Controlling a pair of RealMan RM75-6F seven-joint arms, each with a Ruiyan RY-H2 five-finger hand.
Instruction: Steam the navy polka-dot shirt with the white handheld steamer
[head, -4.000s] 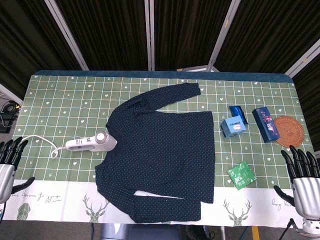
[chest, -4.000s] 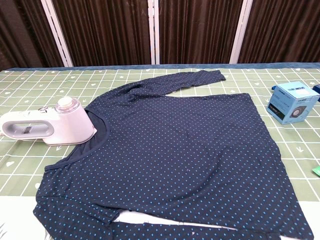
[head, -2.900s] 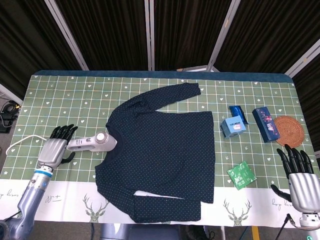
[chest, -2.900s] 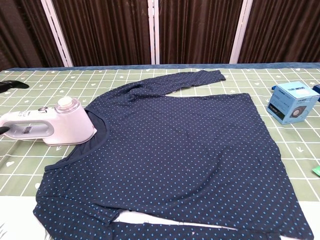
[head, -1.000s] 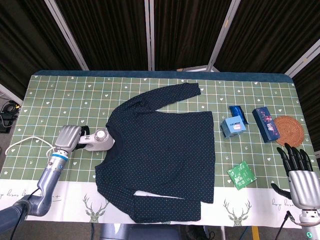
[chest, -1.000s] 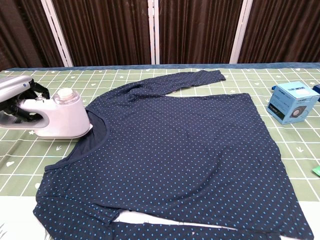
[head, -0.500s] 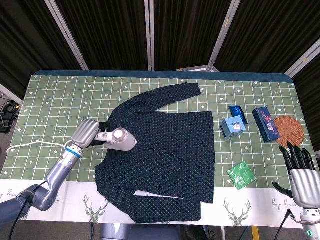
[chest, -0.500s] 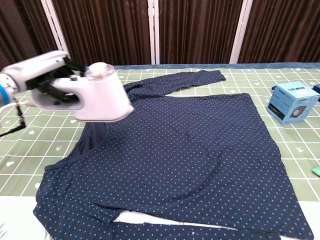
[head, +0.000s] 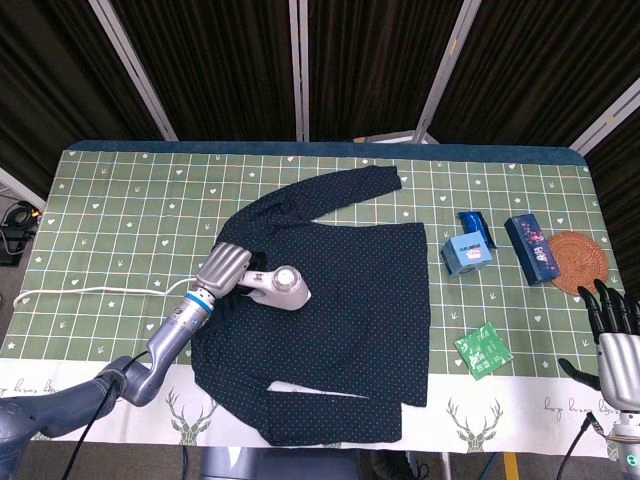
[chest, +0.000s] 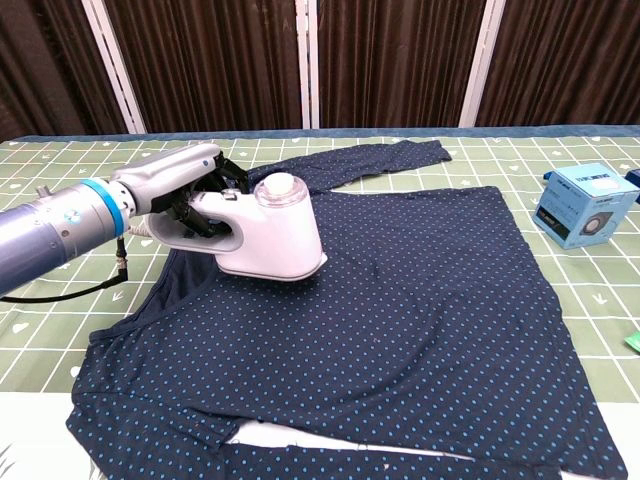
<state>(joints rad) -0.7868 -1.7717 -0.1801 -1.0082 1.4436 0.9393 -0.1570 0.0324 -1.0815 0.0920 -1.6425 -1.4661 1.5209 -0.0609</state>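
The navy polka-dot shirt (head: 340, 300) (chest: 400, 310) lies flat in the middle of the table, one sleeve stretched toward the back, the other folded along the front edge. My left hand (head: 224, 268) (chest: 185, 195) grips the handle of the white handheld steamer (head: 280, 288) (chest: 268, 240). The steamer's head is over the shirt's chest, just right of the collar. Its white cord (head: 100, 291) trails left across the cloth. My right hand (head: 616, 345) hangs off the table's front right corner with fingers spread and holds nothing.
A green checked tablecloth (head: 130, 200) covers the table. On the right stand a light blue box (head: 467, 254) (chest: 585, 205), a dark blue packet (head: 476, 228), a dark blue box (head: 530, 248), a woven coaster (head: 577, 260) and a green packet (head: 482, 351).
My left hand reached the steamer, took its handle, lifted it and carried it right from beside the collar onto the shirt's chest. The right hand has drifted slightly right.
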